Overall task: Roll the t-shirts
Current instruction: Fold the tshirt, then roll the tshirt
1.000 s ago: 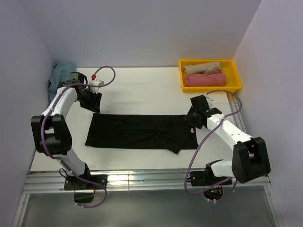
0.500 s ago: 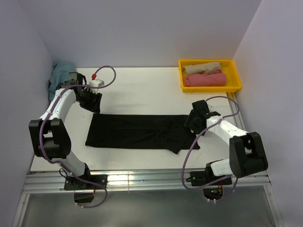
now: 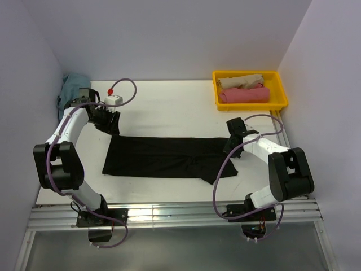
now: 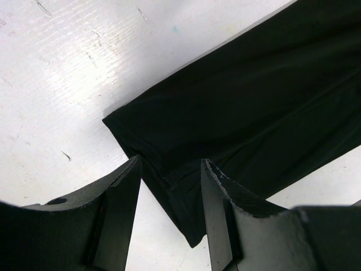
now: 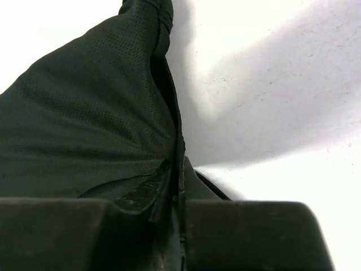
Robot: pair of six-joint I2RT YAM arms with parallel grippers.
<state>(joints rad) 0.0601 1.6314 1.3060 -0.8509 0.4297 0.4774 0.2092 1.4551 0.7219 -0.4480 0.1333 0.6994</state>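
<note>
Edge of the black shirt point(image 3: 163, 157) is pinched by the right gripper point(image 5: 172, 182); left gripper point(image 4: 171, 165) is seen open.

Bright, even overhead light washes out the white counter point(image 3: 169, 107), with glare along the metal rail point(image 3: 141, 213). In the right wrist view a broad soft shadow crosses the counter. The black t-shirt point(image 5: 84, 113) shows a crisp weave, while the right end effector point(image 5: 176, 176), close to the lens, is dark and blurred.

White arm links point(image 3: 72, 118), black joints point(image 3: 56, 166) — looping purple cables point(image 3: 224, 175).
</note>
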